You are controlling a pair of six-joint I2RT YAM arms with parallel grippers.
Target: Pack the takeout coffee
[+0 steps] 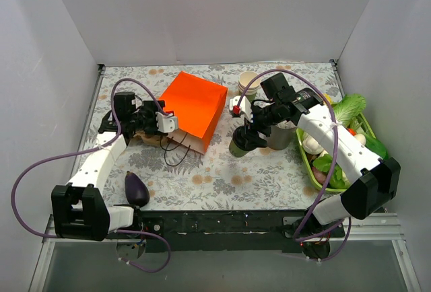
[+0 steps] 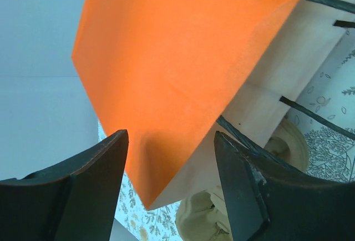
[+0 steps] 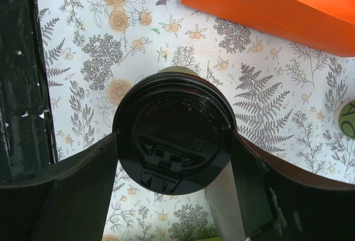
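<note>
Right gripper (image 3: 173, 141) is clamped on the coffee (image 3: 173, 132), which sits outside the bag (image 1: 195, 107), at its 4 o'clock. Left gripper (image 2: 171, 157) has its fingers apart at the bag's 8 o'clock. The grasp looks done; bagging remains.

A purple eggplant (image 1: 136, 188) lies near the front left edge of the flower-patterned desk (image 1: 229, 177). At the right — a green basket (image 1: 307, 167) heaped with lettuce (image 1: 348, 108) and mushrooms (image 1: 311, 144). A stack of cream paper cups (image 1: 247, 79) stands toward the back.

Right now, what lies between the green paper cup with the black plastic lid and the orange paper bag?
Only bare floral tablecloth separates the green lidded cup from the orange bag; right wrist view shows it.
</note>
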